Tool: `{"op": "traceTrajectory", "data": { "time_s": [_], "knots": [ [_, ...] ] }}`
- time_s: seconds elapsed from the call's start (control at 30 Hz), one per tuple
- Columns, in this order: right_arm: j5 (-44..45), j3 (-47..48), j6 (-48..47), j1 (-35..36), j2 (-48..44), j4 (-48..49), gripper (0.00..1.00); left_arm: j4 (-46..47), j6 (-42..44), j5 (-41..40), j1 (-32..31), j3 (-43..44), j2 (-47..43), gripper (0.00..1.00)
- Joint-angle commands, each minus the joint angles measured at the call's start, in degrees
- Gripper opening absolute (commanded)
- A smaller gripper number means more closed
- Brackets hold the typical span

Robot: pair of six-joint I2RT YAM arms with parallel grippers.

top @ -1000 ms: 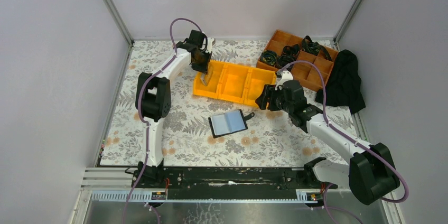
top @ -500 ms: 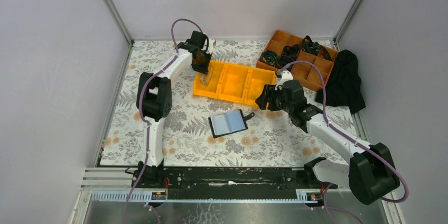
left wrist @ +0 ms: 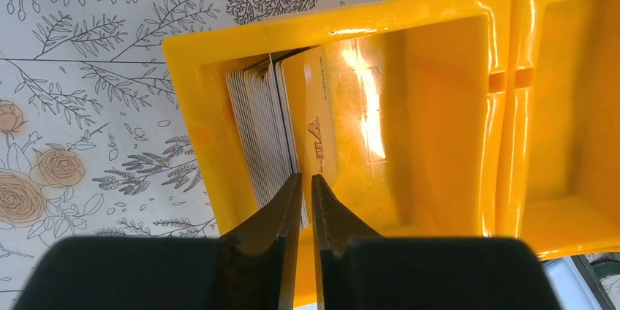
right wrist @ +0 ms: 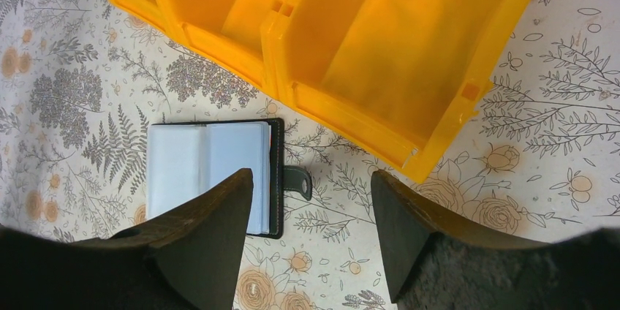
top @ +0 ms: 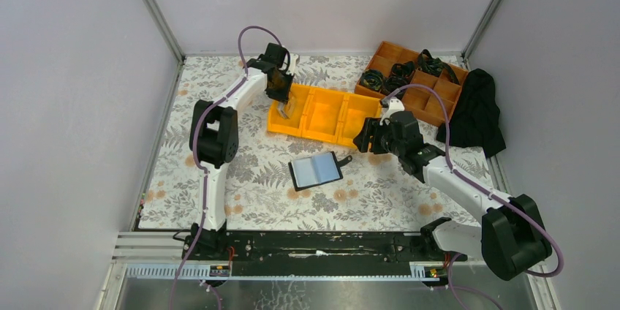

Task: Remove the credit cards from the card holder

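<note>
The black card holder lies open on the floral table, its clear sleeves facing up. A stack of pale credit cards stands on edge in the left compartment of the yellow bin, with a tan card leaning against it. My left gripper hangs over that stack, jaws a narrow slit apart with nothing pinched between them. My right gripper stands open and holds nothing, above the table just right of the holder's snap tab, near the bin's right end.
An orange-brown divided tray with black cable coils sits at the back right. A black cloth lies beside it against the right wall. The bin's middle and right compartments hold nothing. Metal-framed walls close in the table.
My left gripper's jaws have parted slightly over the card stack in the bin. The right arm and the card holder have not moved.
</note>
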Motion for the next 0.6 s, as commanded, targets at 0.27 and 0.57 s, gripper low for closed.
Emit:
{"op": "traceTrajectory", "data": {
  "time_s": [0.27, 0.57],
  "knots": [
    [-0.5, 0.9, -0.5, 0.3, 0.3, 2.2, 0.68, 2.1, -0.9, -4.3, -1.5, 0.5, -5.2, 0.16],
    [-0.7, 1.0, -0.7, 0.3, 0.5, 2.0, 0.68, 6.8, -5.1, -7.9, -1.5, -5.9, -15.1, 0.16]
  ]
}}
